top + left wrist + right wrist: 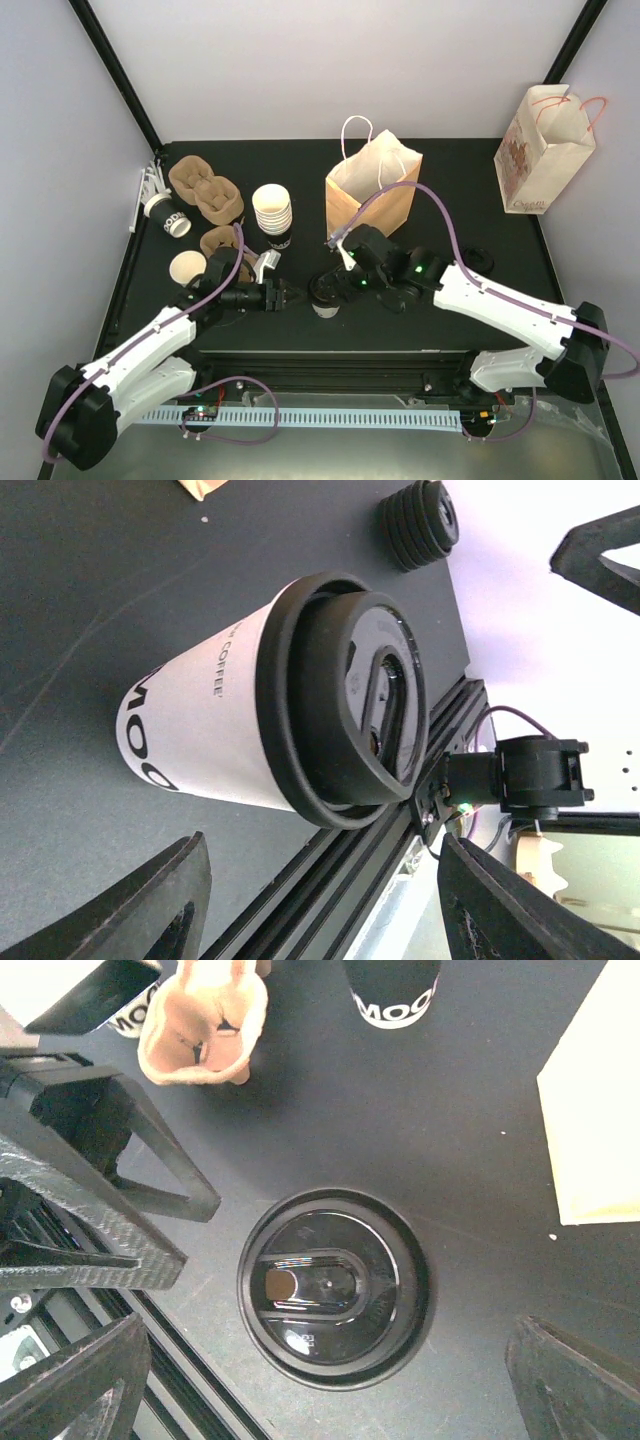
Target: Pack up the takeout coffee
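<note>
Paper cup [325, 303], white, dark print band low on wall, black plastic lid [333, 1288] seated on rim. Stands upright on desk [450, 190], close to front edge, approx. ctr, btwn the two arms. Brown paper bag [372, 195] stands open further back, apart from cup.

Left jaws: wide, level w/ cup wall, cup ahead of the tips, no contact seen.
Right jaws: wide, hang above lid, one finger [70, 1380] to each side, no contact.
Neither holds anything.

Handling (judgement):
- Light. Can't tell if filled, lid hides contents. Treat as full: keep upright, no tilt.
- Wall is thin paper, soft. A hard pinch would likely squeeze it oval and could pop the lid. Stiffest zone prob. just under rim, where lid ring backs it.
- Lid plastic is smooth, glossy, so slippery. Looks snap-fit only; lifting by lid alone risks it coming off.
- Cup tapers downward, so a side grip that slips should wedge toward the rim, which helps.

Best hold: side pinch across upper wall just below lid, moderate force. 2nd choice: top-down straddle of lid ring.

Risk: narrow base, prob. tips if nudged from one side; desk edge is close.
</note>
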Controlling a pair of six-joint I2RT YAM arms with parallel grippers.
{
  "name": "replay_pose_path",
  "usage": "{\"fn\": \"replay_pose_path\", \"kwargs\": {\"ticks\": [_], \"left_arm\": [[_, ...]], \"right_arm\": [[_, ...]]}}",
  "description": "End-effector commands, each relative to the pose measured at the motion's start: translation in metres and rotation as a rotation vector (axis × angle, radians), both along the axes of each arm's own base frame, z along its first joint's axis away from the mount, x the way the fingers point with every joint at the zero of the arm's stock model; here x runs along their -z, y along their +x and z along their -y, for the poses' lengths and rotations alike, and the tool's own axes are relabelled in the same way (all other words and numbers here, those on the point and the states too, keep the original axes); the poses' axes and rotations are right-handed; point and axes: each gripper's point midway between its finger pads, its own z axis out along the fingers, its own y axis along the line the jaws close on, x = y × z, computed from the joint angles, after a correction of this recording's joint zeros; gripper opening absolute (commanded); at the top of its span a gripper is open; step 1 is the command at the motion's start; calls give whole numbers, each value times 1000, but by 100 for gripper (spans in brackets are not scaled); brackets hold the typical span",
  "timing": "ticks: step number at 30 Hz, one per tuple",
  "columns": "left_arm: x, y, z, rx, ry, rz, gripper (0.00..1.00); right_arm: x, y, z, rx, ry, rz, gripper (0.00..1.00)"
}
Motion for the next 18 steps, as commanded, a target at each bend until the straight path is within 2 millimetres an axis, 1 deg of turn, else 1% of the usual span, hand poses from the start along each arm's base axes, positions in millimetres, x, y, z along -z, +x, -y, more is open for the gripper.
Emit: {"fn": "replay_pose_path", "kwargs": {"ticks": [1, 5, 8, 12, 14, 16, 18], "left_arm": [[-8, 8, 3, 1, -4, 46, 65], [-7, 9, 3, 1, 0, 47, 65], [-7, 7, 7, 28, -14, 34, 64], [-2, 4, 10, 46, -24, 15, 64], [1, 4, 10, 48, -26, 10, 64], [1, 3, 11, 53, -33, 10, 61], [1, 2, 12, 61, -38, 5, 58]], "right_arm": [[5, -1, 2, 29, -107, 11, 100], [10, -3, -5, 27, -88, -17, 95], [16, -10, -15, 3, -31, -65, 93], [27, -8, -16, 37, -31, -91, 89], [29, -6, -14, 50, -10, -106, 86], [29, -4, -12, 61, 29, -125, 81], [28, -3, -10, 65, 60, -132, 73]]}}
